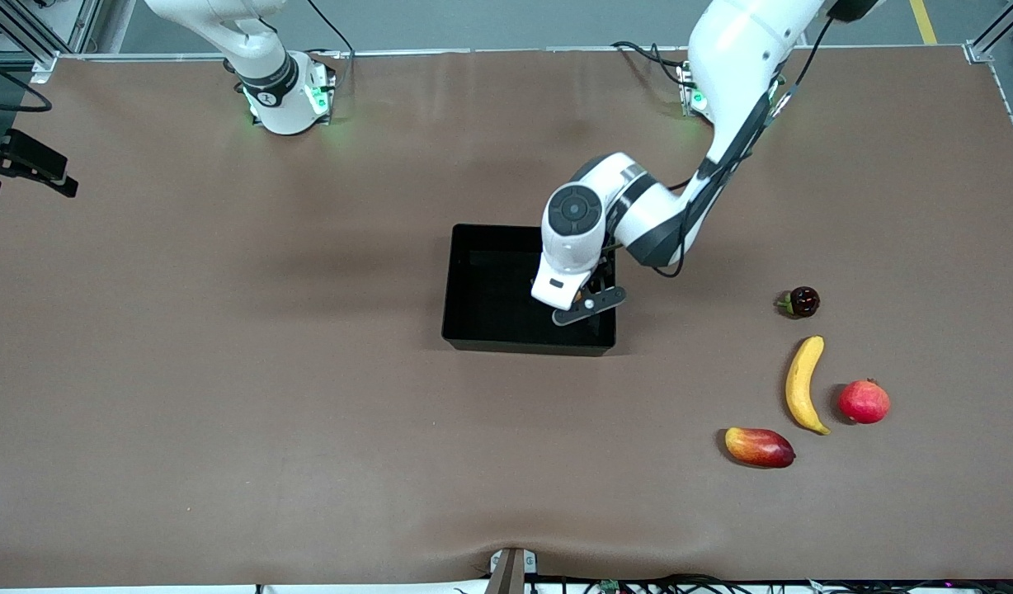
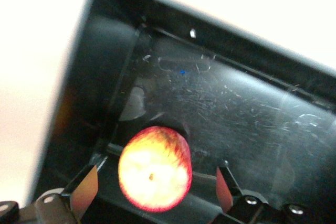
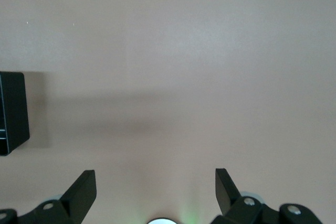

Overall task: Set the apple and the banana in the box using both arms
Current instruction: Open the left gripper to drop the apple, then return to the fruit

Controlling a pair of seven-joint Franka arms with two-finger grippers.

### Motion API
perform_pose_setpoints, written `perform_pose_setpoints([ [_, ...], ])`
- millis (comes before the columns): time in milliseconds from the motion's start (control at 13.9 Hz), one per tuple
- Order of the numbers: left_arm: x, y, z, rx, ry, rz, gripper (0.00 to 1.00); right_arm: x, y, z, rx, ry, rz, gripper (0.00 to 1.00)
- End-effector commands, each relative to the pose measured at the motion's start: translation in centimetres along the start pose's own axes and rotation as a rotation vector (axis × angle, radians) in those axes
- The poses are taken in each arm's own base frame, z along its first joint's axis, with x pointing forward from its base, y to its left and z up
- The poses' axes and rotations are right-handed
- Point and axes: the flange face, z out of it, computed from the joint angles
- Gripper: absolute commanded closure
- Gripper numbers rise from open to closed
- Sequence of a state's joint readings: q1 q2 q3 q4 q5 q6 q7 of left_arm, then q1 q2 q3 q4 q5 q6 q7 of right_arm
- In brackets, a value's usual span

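The black box (image 1: 486,285) stands mid-table. My left gripper (image 1: 583,318) is low over it, a little toward the left arm's end. In the left wrist view my left gripper (image 2: 156,183) is open, and the red-and-yellow apple (image 2: 155,169) lies on the box floor (image 2: 236,108) between the fingers, with a gap on each side. The arm's hand hides the apple in the front view. The yellow banana (image 1: 803,384) lies on the table toward the left arm's end. My right gripper (image 3: 155,179) is open and empty over bare table, at the left edge of the front view.
Beside the banana lie a round red fruit (image 1: 864,401), a red-yellow mango (image 1: 759,446) nearer the front camera, and a small dark fruit (image 1: 801,302) farther from it. A corner of the box (image 3: 13,111) shows in the right wrist view.
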State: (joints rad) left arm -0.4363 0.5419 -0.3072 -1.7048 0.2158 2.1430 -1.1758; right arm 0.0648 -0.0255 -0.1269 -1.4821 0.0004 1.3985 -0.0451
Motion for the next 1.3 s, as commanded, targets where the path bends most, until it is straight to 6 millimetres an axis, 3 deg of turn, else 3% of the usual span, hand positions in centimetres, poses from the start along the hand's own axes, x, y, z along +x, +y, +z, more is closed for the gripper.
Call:
perform_pose_setpoints([
  [0,1.9,-2.2,-7.4,0.004,0.050,-0.057,0.00,-0.7,-0.4,-0.7,-0.006,-0.008,-0.017,0.00],
  [216,8.9,-6.5,-13.1,0.017,-0.008,-0.060,0.00,-0.6,0.0,-0.8,-0.004,-0.002,-0.010,0.00],
  [432,17.5,-15.8,-13.6,-0.021,-0.071,0.049,0.00,-0.6,-0.2,-0.8,-0.003,-0.002,-0.013,0.00],
  [720,24.6,-24.3,-9.6,-0.027,-0.093,0.203,0.00,-0.7,0.1,-0.8,0.016,-0.001,-0.006,0.00],
  [936,29.3,-32.0,-4.6,-0.025,-0.069,0.344,0.00,-0.6,0.0,-0.8,0.014,0.001,-0.010,0.00],
  [1080,31.4,-34.9,-1.5,-0.043,-0.041,0.395,0.00,-0.6,0.0,-0.8,0.011,0.000,-0.011,0.00],
  [1223,32.9,-36.6,1.7,-0.053,-0.003,0.398,0.00,-0.6,0.2,-0.8,0.005,0.000,-0.010,0.00],
])
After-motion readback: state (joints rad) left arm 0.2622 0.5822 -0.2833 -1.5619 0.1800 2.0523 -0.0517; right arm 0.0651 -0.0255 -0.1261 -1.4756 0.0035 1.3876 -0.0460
